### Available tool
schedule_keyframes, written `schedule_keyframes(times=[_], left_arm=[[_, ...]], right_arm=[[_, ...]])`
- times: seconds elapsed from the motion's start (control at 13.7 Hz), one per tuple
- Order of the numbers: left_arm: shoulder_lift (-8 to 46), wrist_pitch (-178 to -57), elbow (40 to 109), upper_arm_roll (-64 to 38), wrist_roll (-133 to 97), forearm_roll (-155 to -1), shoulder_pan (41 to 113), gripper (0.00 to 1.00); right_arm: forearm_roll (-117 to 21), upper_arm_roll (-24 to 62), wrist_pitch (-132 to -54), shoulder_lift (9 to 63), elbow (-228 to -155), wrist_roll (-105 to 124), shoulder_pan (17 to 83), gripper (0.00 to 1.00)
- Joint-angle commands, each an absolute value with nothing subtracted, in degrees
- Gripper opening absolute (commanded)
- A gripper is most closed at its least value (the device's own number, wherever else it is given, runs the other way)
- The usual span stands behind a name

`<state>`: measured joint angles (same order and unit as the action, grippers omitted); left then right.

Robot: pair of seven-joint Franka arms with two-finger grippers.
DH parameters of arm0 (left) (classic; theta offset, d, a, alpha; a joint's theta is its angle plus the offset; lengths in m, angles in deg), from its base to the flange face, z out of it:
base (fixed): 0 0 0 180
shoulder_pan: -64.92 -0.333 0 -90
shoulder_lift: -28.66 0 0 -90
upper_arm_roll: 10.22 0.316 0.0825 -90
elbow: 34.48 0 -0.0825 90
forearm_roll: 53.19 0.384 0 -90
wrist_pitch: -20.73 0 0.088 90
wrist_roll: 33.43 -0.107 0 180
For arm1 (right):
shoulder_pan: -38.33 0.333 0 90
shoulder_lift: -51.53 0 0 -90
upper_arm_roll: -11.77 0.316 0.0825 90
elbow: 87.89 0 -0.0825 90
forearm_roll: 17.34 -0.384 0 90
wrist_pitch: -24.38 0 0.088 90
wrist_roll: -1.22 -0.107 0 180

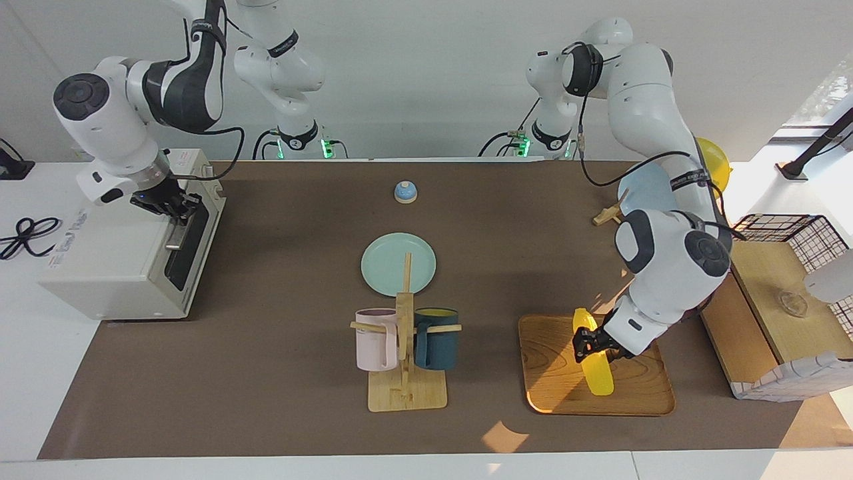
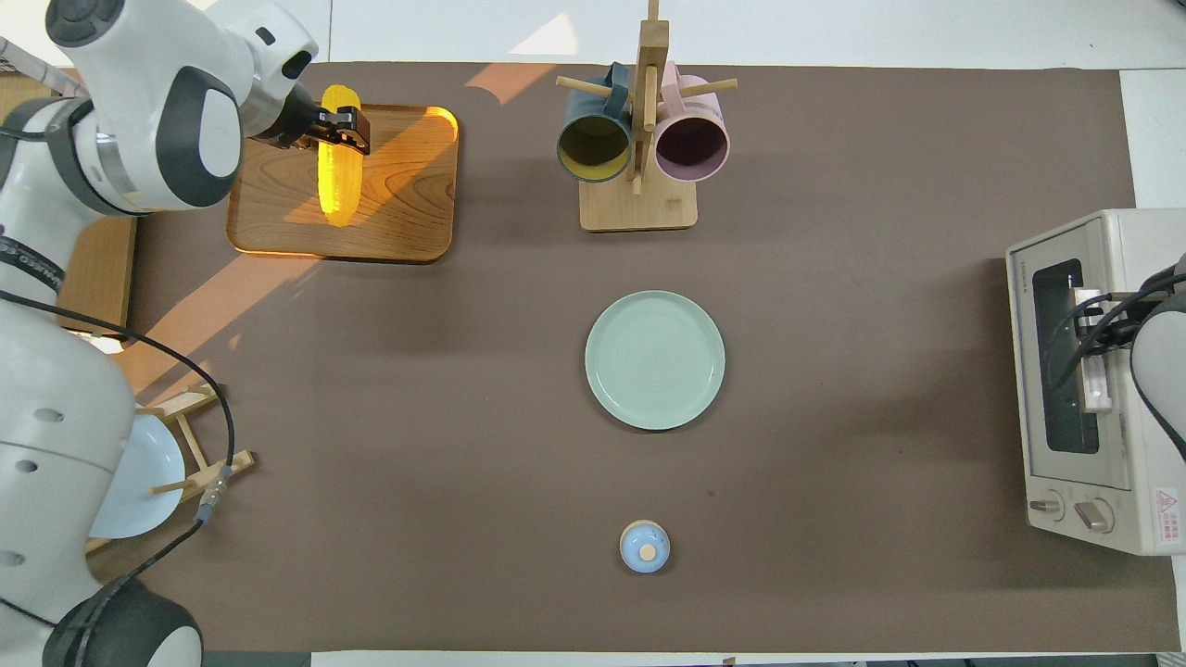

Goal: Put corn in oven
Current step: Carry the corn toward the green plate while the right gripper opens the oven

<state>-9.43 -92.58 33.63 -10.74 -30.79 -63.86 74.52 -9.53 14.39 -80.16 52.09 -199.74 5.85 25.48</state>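
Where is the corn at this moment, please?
The corn is in the left pincer, lifted over the wooden tray at the left arm's end of the table, beside the mug rack. In the overhead view it is top left.

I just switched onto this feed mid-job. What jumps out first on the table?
The bright yellow corn stands out: the left gripper is shut on it over the wooden tray at the left arm's end. At the right arm's end, the right gripper is shut at the door handle of the white oven. A mint green plate sits mid-table.
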Motion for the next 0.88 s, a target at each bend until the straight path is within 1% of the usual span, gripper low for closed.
schedule_keyframes(times=[0.0, 0.15, 0.29, 0.37, 0.51, 0.66, 0.8], left_arm=[[5.3, -91.3, 48.8, -10.0, -23.3, -64.9, 77.7, 0.0], [12.5, -90.2, 56.2, -10.1, -22.1, -65.0, 80.4, 0.0], [17.7, -89.3, 62.4, -10.3, -19.0, -65.1, 83.8, 0.0], [19.3, -89.4, 64.9, -10.3, -16.9, -65.1, 86.4, 0.0], [21.0, -92.2, 68.9, -10.3, -12.8, -65.1, 91.4, 0.0], [22.2, -97.7, 72.6, -10.3, -10.0, -65.1, 96.0, 0.0], [21.5, -105.0, 76.2, -10.3, -5.8, -65.1, 101.3, 0.0]], right_arm=[[-10.6, 15.0, -86.4, 52.8, -204.5, 5.3, 25.8, 0.0], [-12.5, 15.0, -88.7, 51.9, -205.6, 0.6, 29.7, 0.0], [-13.0, 15.0, -90.7, 50.7, -206.1, -2.7, 31.6, 0.0], [-14.0, 15.0, -92.4, 50.1, -207.0, -3.1, 32.3, 0.0], [-15.6, 15.0, -96.4, 48.7, -209.6, -3.1, 32.4, 0.0], [-16.7, 15.0, -101.5, 48.7, -213.4, -3.2, 32.4, 0.0], [-16.8, 15.1, -105.0, 48.4, -215.6, -3.5, 33.0, 0.0]])
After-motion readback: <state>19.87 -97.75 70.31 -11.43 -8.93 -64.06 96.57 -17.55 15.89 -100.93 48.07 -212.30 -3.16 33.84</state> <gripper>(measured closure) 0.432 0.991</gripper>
